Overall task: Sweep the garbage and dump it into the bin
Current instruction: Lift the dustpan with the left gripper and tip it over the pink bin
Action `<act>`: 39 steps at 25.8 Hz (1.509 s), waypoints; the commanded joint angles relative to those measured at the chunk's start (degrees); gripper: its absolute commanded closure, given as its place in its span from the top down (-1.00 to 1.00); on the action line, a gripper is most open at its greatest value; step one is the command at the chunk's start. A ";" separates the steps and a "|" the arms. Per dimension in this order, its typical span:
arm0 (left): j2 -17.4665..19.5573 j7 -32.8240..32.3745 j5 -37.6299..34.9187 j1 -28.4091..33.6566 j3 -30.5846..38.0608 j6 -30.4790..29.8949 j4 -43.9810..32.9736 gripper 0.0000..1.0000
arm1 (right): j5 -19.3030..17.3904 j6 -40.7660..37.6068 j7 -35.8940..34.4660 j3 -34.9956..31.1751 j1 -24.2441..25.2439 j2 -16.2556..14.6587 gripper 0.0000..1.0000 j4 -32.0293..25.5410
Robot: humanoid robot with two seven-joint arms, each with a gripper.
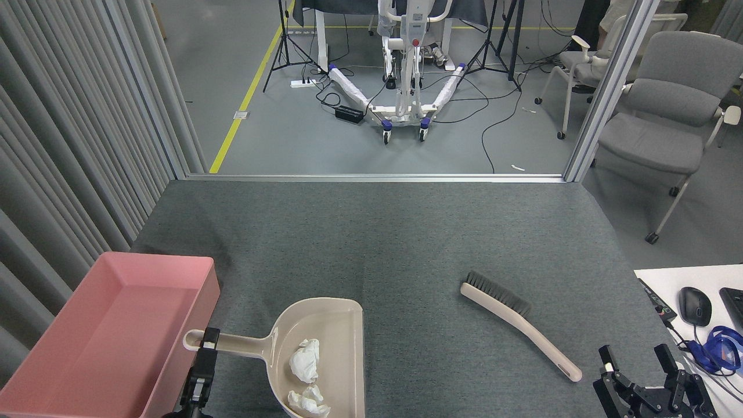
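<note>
no readable text, labels, brands or numbers anywhere

You have a grey carpeted table (377, 244) carrying the pink bin (46, 371) at its left edge, a beige dustpan (331, 331) near the front, and a brush (516, 322) lying to the right.

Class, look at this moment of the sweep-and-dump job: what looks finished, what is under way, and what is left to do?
Done: the sweeping. Two tissue wads lie in the dustpan, and the brush lies on the table, let go; the right gripper is open and empty. Under way: the left gripper is shut on the dustpan handle, beside the pink bin. Left: tipping the wads in; the bin shows no wads.
</note>
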 commanded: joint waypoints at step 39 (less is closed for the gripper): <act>32.87 -6.31 16.87 -6.38 26.70 5.35 5.97 -1.00 | -0.30 3.59 1.35 0.09 3.48 2.48 0.96 -1.24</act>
